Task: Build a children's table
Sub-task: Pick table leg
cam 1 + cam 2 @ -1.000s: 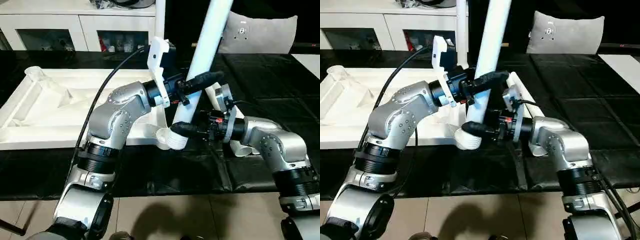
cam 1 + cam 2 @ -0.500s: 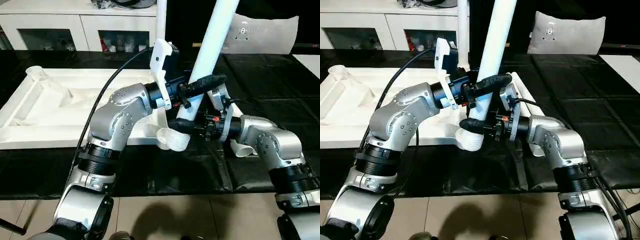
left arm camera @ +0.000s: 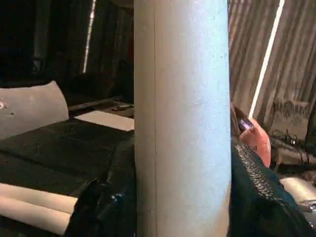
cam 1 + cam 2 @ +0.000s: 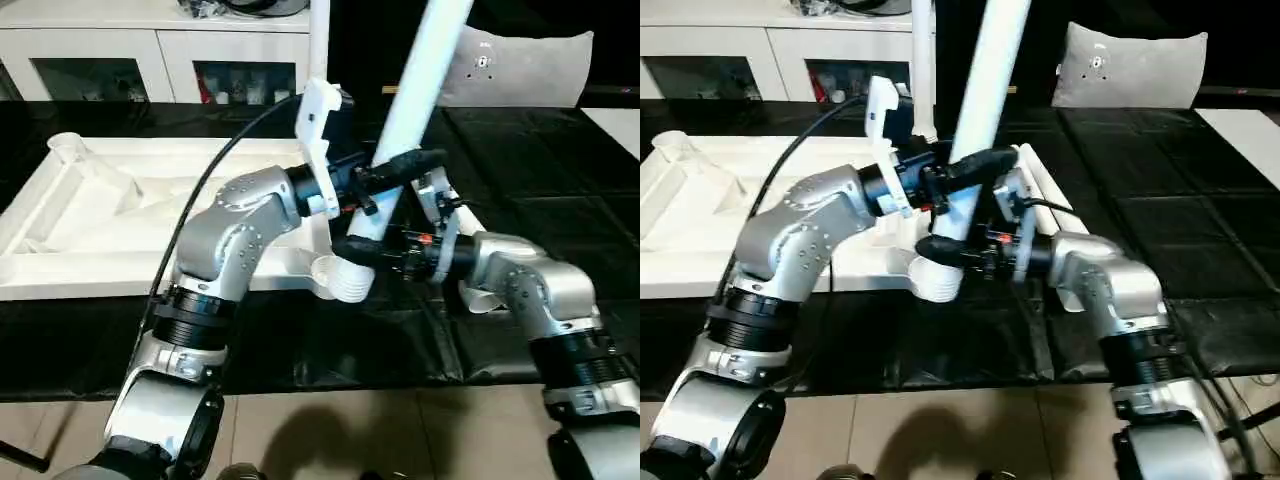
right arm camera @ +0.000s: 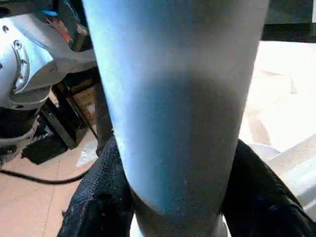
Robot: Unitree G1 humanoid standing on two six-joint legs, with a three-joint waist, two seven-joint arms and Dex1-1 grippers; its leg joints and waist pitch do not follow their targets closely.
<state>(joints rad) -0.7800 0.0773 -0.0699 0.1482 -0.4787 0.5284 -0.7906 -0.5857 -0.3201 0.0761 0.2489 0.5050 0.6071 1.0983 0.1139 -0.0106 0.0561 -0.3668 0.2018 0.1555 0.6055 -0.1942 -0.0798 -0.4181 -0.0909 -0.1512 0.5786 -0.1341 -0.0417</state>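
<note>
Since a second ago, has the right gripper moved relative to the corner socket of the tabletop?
Yes. The right gripper slid toward the leg just above the corner socket, and its fingers now hug the leg's base, where before they stood wider.

silver rounded forearms (image 4: 235,235) with black ribbed joint rings, a black cable (image 4: 215,170) along the left arm, white wrist bracket (image 4: 318,140), black textured fingers (image 3: 256,197).

Head eyes looked down over both forearms; wrist cameras sat tight against the shared white leg (image 3: 182,123).
</note>
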